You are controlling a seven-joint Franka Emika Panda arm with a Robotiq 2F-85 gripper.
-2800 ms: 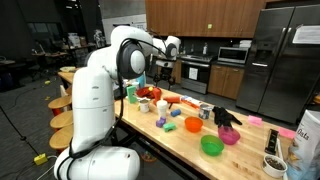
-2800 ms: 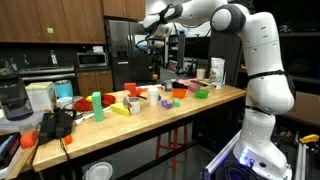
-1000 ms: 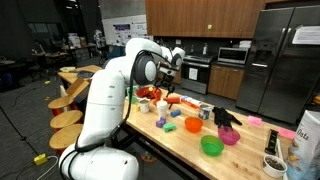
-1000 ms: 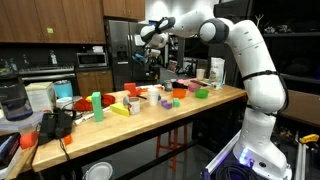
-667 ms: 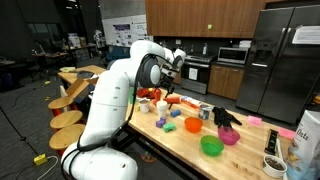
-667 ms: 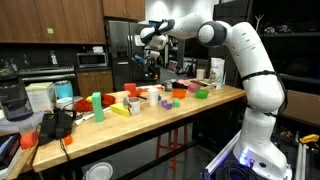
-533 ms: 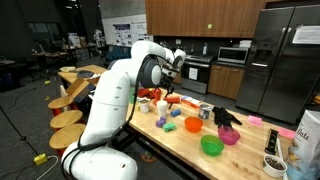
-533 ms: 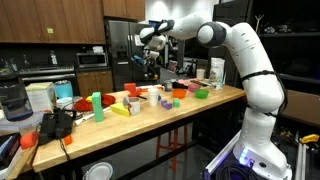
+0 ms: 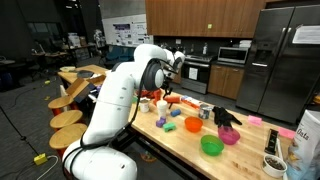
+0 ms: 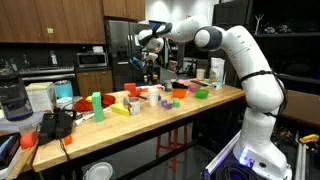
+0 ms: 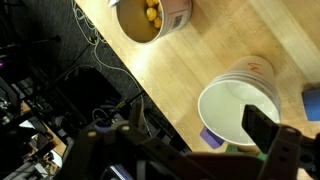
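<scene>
My gripper [image 9: 176,58] [image 10: 147,42] hangs high above the middle of the wooden table [image 9: 180,140] in both exterior views, holding nothing. In the wrist view the gripper [image 11: 180,142] is open, its dark fingers [image 11: 262,128] wide apart. Directly below, an empty white cup [image 11: 240,108] stands near the table edge. A small purple block [image 11: 207,137] lies beside it. A white container of yellow pieces [image 11: 152,18] stands further along the same edge.
Orange bowl [image 9: 193,125], green bowl [image 9: 211,146], pink bowl [image 9: 229,135] and a black glove-like object [image 9: 226,117] crowd the table. A green block [image 10: 96,100], yellow block [image 10: 120,109] and black appliance [image 10: 14,100] sit toward one end. Beyond the table edge is dark floor with cables [image 11: 60,90].
The arm has stretched further out over the table, carrying the gripper a little along it. The jaws stayed open.
</scene>
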